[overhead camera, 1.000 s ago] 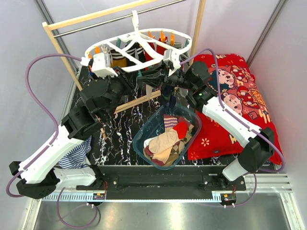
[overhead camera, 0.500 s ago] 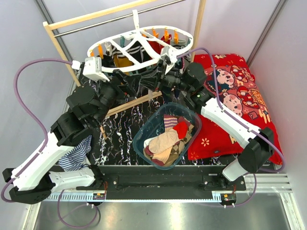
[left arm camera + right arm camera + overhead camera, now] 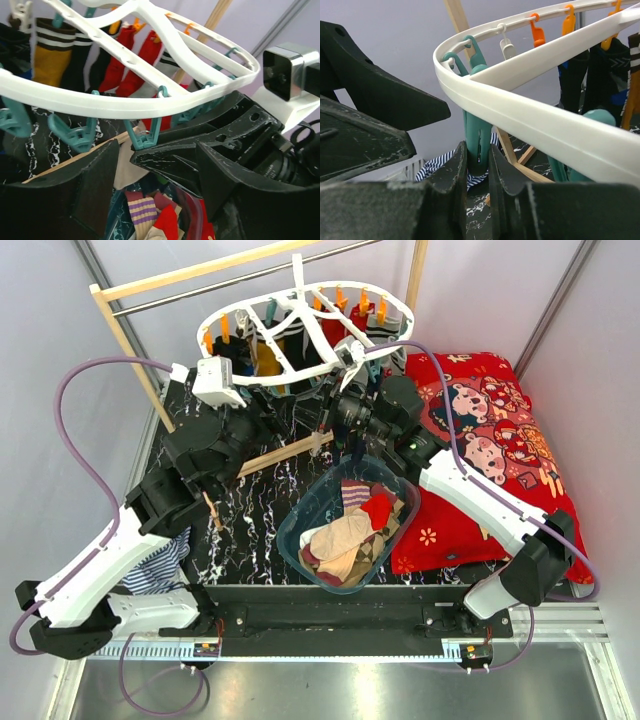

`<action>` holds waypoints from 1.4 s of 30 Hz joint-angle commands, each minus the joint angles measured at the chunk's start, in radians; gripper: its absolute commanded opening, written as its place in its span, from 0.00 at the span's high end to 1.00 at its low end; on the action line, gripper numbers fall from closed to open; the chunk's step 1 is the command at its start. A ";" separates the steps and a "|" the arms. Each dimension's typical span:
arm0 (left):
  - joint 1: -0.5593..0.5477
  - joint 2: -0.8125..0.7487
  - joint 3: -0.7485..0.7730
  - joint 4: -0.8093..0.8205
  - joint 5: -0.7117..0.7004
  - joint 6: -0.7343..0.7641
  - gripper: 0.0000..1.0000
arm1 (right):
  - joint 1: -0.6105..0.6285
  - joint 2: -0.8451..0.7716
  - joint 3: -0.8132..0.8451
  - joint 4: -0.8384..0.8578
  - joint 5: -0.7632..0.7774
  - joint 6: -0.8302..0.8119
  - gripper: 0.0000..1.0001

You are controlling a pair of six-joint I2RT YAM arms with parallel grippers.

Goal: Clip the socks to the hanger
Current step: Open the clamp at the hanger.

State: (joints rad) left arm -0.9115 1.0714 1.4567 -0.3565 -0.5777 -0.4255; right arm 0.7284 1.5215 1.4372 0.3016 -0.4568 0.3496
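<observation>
- The hanger [image 3: 90, 102] hangs from the wooden rack [image 3: 128, 335] above the far edge of the surface [image 3: 250, 495]. Up there its clips dangle free, so both arms can reach them from below.
- Some socks [image 3: 127, 65] are already clipped along its far side: red, mustard and dark striped ones. The rest lie heaped in a clear tub [image 3: 285, 540] near the middle of the near edge, close under both arms for easy picking.
- The right claw [image 3: 476, 150] is pinched closed on a teal clip [image 3: 479, 122] at the hanger's near rim. This probably squeezes the clip so its mouth gapes, and also steadies the swinging frame.
- The left claw [image 3: 157, 150] stands wide apart beside that same clip, with nothing between its fingers.
- Whether a sock sits in that clip's mouth cannot be told, because the right claw's fingers cover it.
- The likely next job for the free left claw is to close at the hanger's near rim, by that clip.
</observation>
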 commanded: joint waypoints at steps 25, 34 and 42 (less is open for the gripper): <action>0.104 0.163 0.275 -0.236 0.070 -0.110 0.39 | 0.016 -0.032 0.012 -0.013 0.052 -0.004 1.00; 0.125 0.173 0.298 -0.260 0.153 -0.124 0.46 | 0.016 -0.027 0.014 -0.012 0.049 -0.009 1.00; 0.134 0.211 0.338 -0.271 0.150 -0.119 0.46 | 0.017 -0.023 0.012 -0.013 0.035 -0.021 1.00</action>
State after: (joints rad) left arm -0.7841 1.2655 1.7416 -0.6441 -0.4503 -0.5438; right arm 0.7326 1.5196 1.4372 0.2741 -0.4091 0.3515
